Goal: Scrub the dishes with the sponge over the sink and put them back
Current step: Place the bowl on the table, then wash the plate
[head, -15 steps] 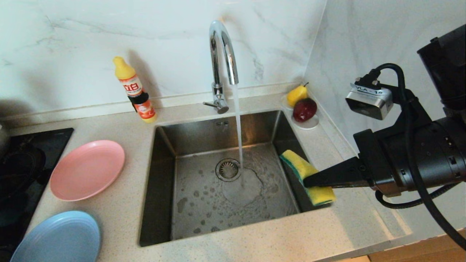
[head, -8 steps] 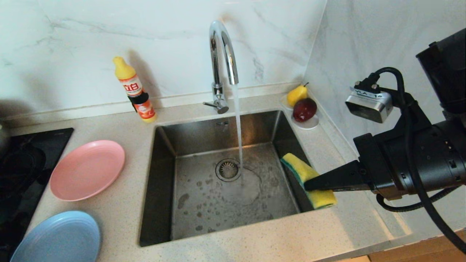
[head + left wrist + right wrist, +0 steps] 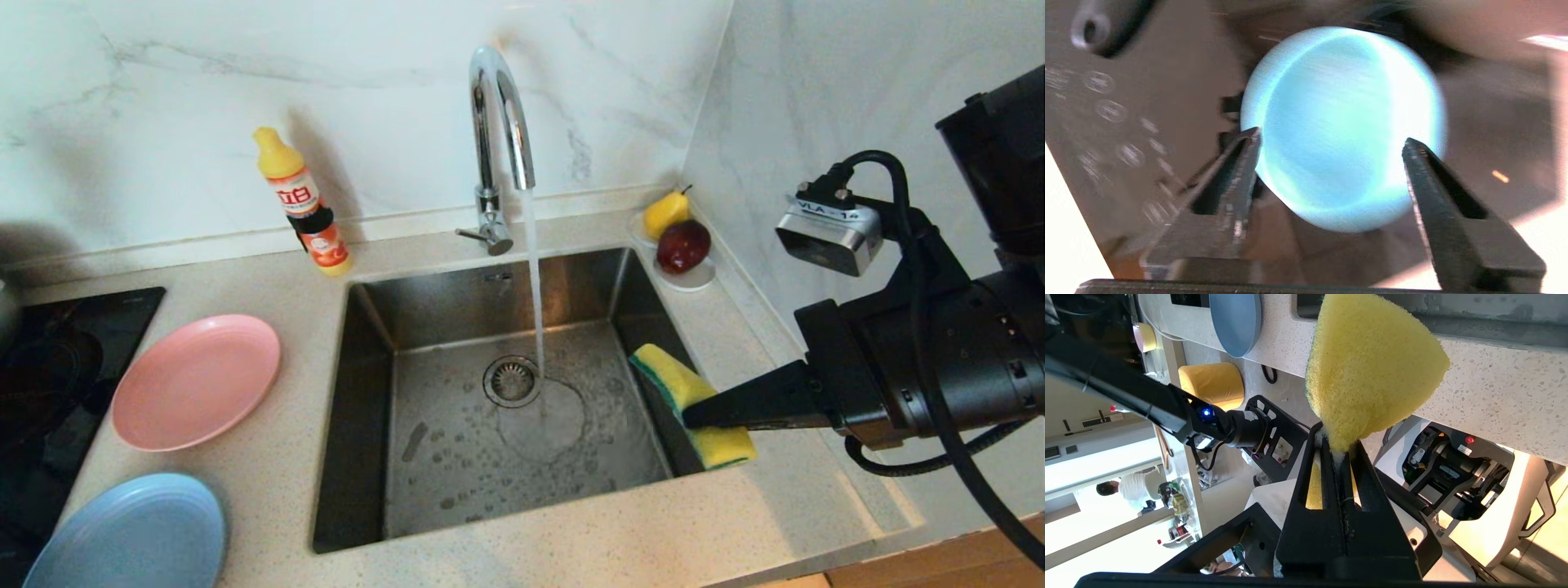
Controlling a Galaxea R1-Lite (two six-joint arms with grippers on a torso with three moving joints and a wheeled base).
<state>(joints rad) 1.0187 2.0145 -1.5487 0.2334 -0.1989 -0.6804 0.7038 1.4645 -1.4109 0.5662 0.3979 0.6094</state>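
Right gripper [image 3: 694, 415] level at sink [image 3: 359, 425] edge, jaws clamped on sponge [image 3: 690, 400], left gripper [image 3: 1331, 143] jaws apart astride teal bowl [image 3: 1343, 126].

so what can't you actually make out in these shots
- Left gripper: outside the head view; seen only in the left wrist view, fingers spread.
- Teal bowl: motion-blurred there; what it rests on is unclear.
- Light-blue plate: cut off by the head view's lower edge.
- Sponge: its tail is hidden inside the shut right gripper.
- Bottle: label too small to read.
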